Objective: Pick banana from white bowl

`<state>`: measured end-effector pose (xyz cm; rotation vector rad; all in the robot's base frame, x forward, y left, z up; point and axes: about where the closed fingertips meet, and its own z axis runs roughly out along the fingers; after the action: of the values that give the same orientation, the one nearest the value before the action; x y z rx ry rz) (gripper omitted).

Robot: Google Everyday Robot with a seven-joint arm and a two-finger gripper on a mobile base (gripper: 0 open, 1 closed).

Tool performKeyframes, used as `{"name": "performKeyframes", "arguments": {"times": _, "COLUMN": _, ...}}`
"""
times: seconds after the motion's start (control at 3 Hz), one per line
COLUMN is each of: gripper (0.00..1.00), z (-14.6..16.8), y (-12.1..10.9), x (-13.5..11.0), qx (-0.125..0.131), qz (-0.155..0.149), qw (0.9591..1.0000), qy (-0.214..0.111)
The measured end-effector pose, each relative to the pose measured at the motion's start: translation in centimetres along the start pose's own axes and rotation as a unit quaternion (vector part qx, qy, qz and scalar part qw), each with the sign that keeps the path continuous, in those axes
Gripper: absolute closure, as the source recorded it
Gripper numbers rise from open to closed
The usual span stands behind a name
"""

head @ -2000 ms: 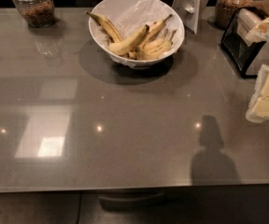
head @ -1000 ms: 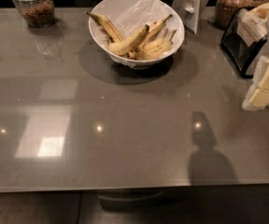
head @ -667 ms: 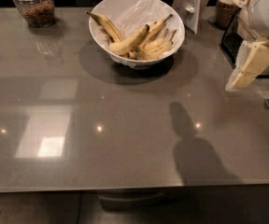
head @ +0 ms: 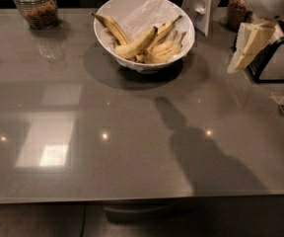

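Note:
The white bowl stands at the back middle of the grey table, lined with crinkly white paper. Several bananas lie in it. The long slim yellow banana leans toward the right rim, its thin dark stem pointing up and right. A plumper banana lies in front of it, and a thin brown-backed one rests on the left rim. My gripper hangs in the air to the right of the bowl, pointing down and left, clear of the bowl and holding nothing.
A glass jar stands at the back left. A white upright card and a second jar stand behind the bowl on the right. A black wire rack sits at the right edge. The arm's shadow falls across the table.
My gripper has moved left and up from the right edge toward the bowl. Its shadow on the table has shifted left and grown. The bowl and bananas have not moved.

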<state>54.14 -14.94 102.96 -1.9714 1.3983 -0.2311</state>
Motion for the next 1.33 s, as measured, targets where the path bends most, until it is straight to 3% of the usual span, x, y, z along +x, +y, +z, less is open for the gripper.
{"name": "performKeyframes", "arguments": {"times": 0.67, "gripper": 0.00, "z": 0.2, "y": -0.2, "x": -0.2, "qx": 0.005, "qz": -0.014, "qw": 0.9999, "qy": 0.007}}
{"name": "performKeyframes", "arguments": {"times": 1.0, "gripper": 0.00, "z": 1.6, "y": -2.3, "x": -1.2, "qx": 0.038, "qz": -0.098, "qw": 0.9937, "qy": 0.039}}
{"name": "performKeyframes", "arguments": {"times": 1.33, "gripper": 0.00, "z": 3.8, "y": -7.5, "x": -1.7, "qx": 0.095, "qz": -0.197, "qw": 0.9727, "qy": 0.078}}
